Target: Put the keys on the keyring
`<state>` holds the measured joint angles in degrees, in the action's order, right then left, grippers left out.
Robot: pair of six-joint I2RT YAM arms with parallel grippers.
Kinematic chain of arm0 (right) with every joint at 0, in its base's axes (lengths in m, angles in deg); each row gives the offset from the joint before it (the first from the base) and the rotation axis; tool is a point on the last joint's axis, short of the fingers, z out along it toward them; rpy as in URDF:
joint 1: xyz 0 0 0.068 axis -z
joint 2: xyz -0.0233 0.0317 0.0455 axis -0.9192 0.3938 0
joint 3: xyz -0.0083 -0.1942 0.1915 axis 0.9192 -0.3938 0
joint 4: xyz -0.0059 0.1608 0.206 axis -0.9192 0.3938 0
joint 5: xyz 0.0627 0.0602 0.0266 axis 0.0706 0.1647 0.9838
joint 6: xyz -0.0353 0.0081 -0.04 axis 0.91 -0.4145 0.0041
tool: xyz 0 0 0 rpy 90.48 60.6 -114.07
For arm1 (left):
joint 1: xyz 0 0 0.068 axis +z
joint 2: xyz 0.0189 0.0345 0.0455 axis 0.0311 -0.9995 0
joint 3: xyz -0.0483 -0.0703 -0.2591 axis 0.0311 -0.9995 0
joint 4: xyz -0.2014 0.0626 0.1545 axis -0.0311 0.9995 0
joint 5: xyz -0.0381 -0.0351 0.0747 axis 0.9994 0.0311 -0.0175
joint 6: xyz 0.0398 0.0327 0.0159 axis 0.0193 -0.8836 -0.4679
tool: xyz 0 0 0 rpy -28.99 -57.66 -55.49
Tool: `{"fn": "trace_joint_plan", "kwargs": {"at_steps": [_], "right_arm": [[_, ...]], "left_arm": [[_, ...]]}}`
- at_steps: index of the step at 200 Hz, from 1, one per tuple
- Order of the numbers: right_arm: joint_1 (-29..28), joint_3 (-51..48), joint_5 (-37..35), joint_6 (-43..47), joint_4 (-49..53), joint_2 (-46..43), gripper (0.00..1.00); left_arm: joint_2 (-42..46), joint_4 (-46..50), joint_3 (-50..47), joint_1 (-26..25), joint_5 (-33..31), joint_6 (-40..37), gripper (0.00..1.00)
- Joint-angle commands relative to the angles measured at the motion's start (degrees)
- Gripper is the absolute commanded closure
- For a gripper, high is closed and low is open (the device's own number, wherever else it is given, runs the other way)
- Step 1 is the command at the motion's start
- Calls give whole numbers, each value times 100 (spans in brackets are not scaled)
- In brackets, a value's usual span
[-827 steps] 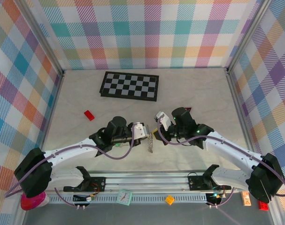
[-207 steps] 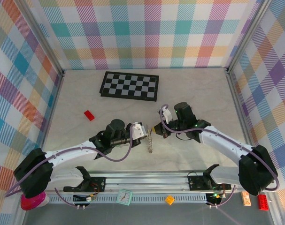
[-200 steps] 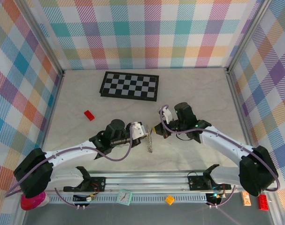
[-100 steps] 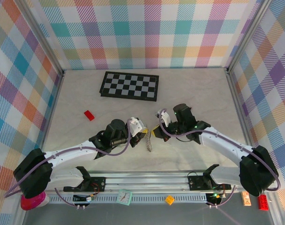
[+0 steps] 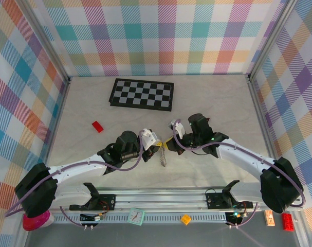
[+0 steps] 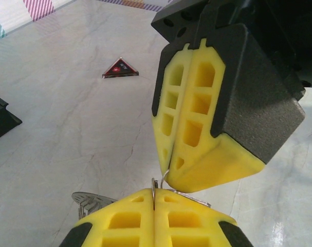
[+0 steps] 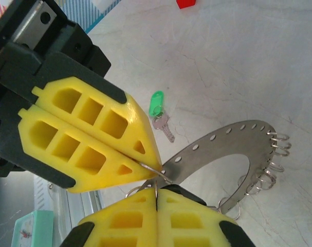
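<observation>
Keyring (image 7: 222, 141), flat perforated grey metal, is clamped by left tool (image 7: 149, 165); right tool (image 7: 156, 194) clamps wire loop (image 7: 158, 173).

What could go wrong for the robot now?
The left gripper and right gripper pinch the big flat grey metal keyring by its thin rim and wire loops; it could slip and fall. Their yellow fingertips nearly touch and might bump. The green-headed silver key lies on the pale table, no gripper free for it.

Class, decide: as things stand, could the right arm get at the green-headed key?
Probably not yet: the right gripper is shut on the keyring. The green-headed key lies uncovered close by, so letting go should free the way.
</observation>
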<state>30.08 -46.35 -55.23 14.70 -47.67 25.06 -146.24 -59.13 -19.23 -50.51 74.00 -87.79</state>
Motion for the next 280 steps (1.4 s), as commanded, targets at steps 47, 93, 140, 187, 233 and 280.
{"fn": "trace_joint_plan", "kwargs": {"at_steps": [47,93,140,187,233,280], "right_arm": [[-27,167,-242,-241,-195,72,100],[68,79,-363,-678,-256,39,100],[149,63,-55,-1008,-333,284,100],[364,-19,544,-1452,-718,484,100],[482,-142,1094,-1631,-1102,877,100],[578,-221,922,-1323,-1052,576,62]], "left_arm": [[108,-133,77,-69,218,-57,100],[240,-362,-136,-88,232,-287,100],[289,-688,-307,-104,348,-443,100],[259,-1020,-472,-103,374,-490,100],[197,-1551,-644,-103,374,-373,100],[117,-1855,-727,-107,404,-246,100]]}}
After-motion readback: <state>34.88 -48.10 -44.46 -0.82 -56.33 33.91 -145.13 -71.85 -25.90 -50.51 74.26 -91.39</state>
